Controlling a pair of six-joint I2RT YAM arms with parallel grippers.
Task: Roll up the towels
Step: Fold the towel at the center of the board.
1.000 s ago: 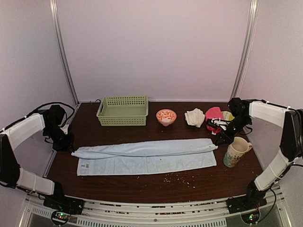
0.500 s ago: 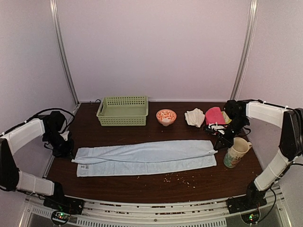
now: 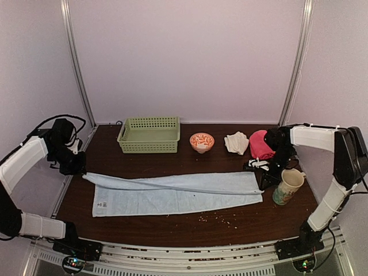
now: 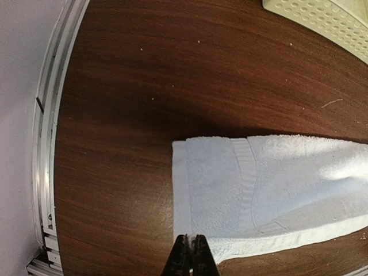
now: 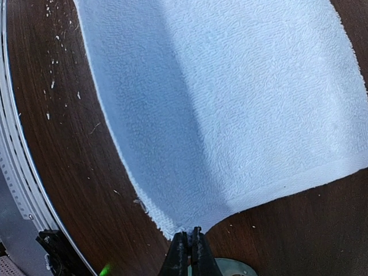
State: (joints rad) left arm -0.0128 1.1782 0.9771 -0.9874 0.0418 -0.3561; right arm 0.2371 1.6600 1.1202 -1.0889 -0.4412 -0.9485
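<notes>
Pincers: we see the left pincer (image 4: 188,246) and the right pincer (image 5: 188,238) both clamped tight, each pinching an end hem of the pale blue towel (image 3: 172,192).
Change: its upper layer has been drawn outward and taut since a second ago; we judge it not yet flattened, nor ready for rolling.
Towel position: across the middle of the tabletop (image 3: 172,230).
Long axis: left edge to right edge.

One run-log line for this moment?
left gripper: shut on blue towel | right gripper: same towel, other end | roll: not begun
</notes>
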